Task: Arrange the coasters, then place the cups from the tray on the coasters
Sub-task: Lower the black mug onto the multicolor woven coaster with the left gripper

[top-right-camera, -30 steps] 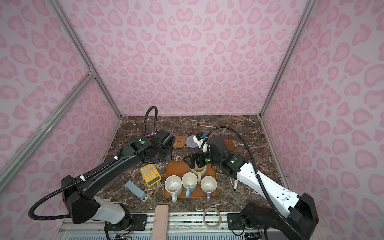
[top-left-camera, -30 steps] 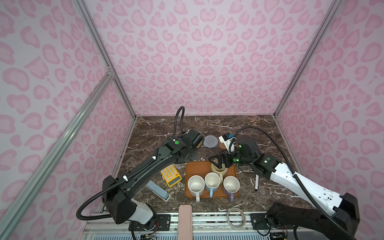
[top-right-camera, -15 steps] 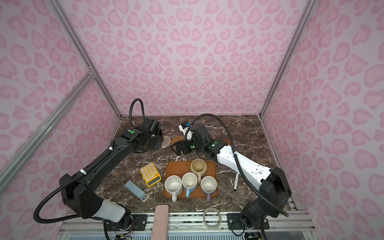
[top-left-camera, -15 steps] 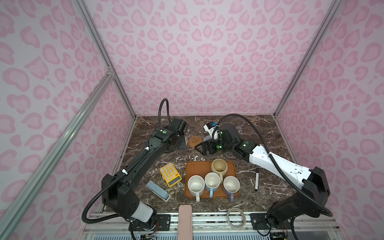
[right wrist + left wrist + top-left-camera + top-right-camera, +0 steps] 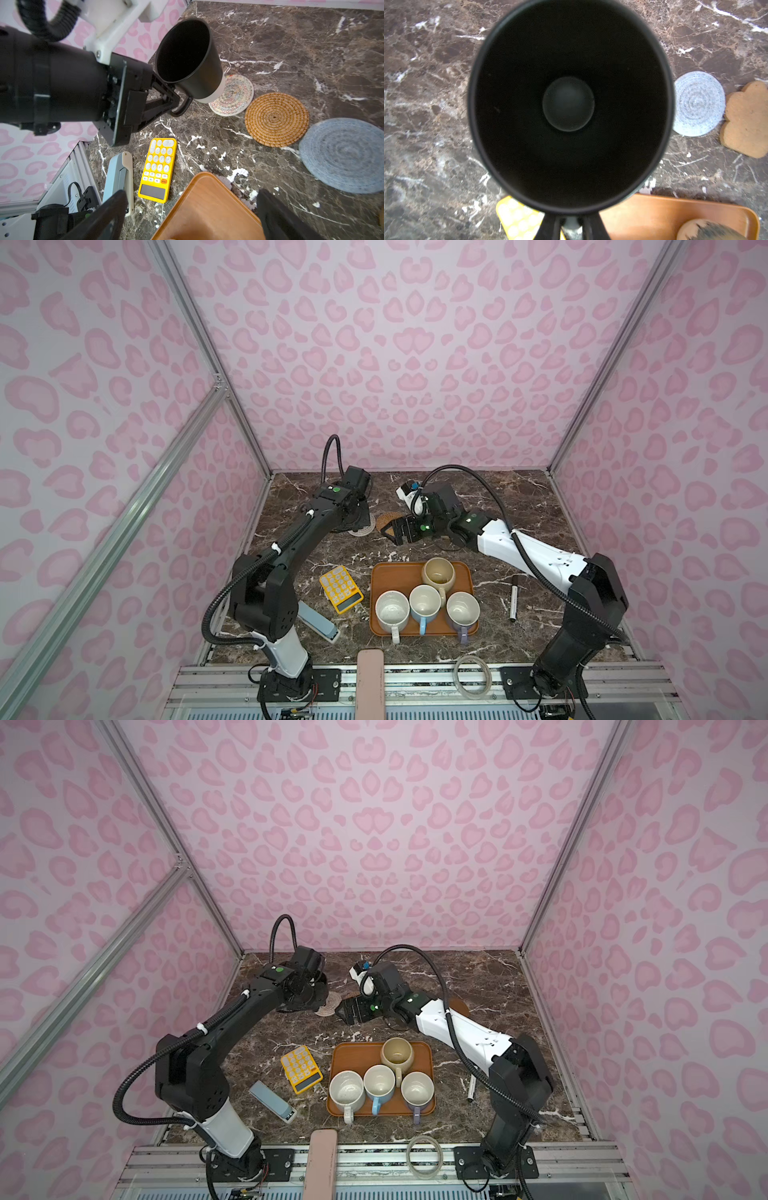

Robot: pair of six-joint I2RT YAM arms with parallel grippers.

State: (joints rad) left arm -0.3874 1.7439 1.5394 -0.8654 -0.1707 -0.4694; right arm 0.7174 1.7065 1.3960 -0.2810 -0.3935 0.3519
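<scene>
The table [image 5: 540, 506] is dark brown marble with white veins. On its near side lies the tray [image 5: 395, 578], a smooth orange-brown rectangle with rounded corners and a low rim. It carries four glossy handled cups: a cream-yellow cup [image 5: 438, 574] behind a white cup [image 5: 392, 611], a blue-sided cup [image 5: 424, 605] and a lavender-sided cup [image 5: 462, 610]. Farther back the coasters lie in a row: a whitish woven round [image 5: 234, 97] with zigzag stitching, a coiled tan rattan round [image 5: 276, 119], a light-blue woven round [image 5: 342, 155] and a brown flower-shaped mat [image 5: 747, 120]. A yellow calculator [image 5: 159, 168] with pale keys lies left of the tray. The black left arm stretches to the far left of the table, and the left tool [image 5: 176, 98] is clamped on the handle of the matte black cup [image 5: 187, 60], which tilts with its pale base over the whitish coaster; whether they touch cannot be told. The white-sleeved right arm reaches across the middle, and the right tool [image 5: 192, 194] is spread wide and empty.
</scene>
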